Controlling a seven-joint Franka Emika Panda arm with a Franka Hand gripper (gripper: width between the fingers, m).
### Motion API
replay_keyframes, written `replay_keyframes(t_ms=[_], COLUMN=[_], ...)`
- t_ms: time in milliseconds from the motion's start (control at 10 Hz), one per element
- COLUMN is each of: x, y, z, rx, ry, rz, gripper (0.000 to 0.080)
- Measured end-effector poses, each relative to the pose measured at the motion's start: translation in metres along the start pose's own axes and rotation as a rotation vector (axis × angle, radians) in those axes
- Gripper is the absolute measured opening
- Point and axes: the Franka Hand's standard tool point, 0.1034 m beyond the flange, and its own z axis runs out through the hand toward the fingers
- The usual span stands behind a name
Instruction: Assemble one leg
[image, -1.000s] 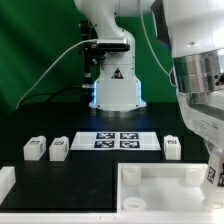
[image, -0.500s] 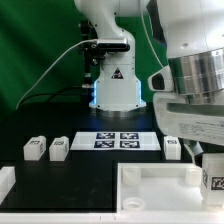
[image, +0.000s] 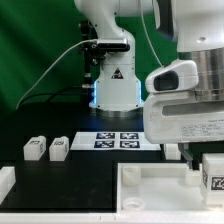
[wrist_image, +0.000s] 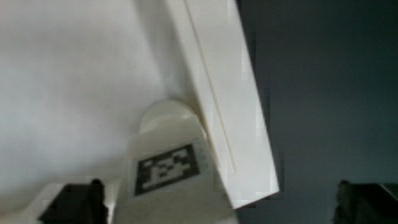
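In the exterior view a leg (image: 212, 178), a small white block with a square tag, stands at the right end of the large white panel (image: 150, 186). My gripper (image: 201, 164) hangs right over it. In the wrist view the same leg (wrist_image: 173, 158) lies between my two dark fingertips (wrist_image: 73, 201), with a gap on each side and the gripper (wrist_image: 217, 203) open. The panel's raised edge (wrist_image: 222, 90) runs beside it. Two more legs (image: 35, 148) (image: 58, 148) sit on the black table at the exterior view's left.
The marker board (image: 118, 140) lies behind the panel, in front of the robot base (image: 114, 90). A white piece (image: 5, 182) sits at the exterior view's far left edge. My arm blocks the area right of the marker board.
My gripper has turned, now partly covering the leg that lay right of the marker board. The tagged leg on the panel has barely moved.
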Motion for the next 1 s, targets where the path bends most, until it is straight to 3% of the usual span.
replay_keyframes(t_ms=[200, 300, 400, 500, 600, 1000], x=[0.0000, 0.0000, -0.0001, -0.0001, 0.0005, 0.0078], y=[0.0000, -0.0001, -0.0004, -0.0002, 0.0008, 0.0042], z=[0.0000, 0.0000, 0.0000, 0.0001, -0.0002, -0.0005], rx=[0.001, 0.001, 0.002, 0.004, 0.007, 0.085], ry=[0.000, 0.000, -0.001, -0.001, -0.001, 0.029], rz=[-0.091, -0.089, -0.070, -0.022, 0.072, 0.614], gripper=[0.0649, 0.0528, 0.0528, 0.0389, 0.0323, 0.0323])
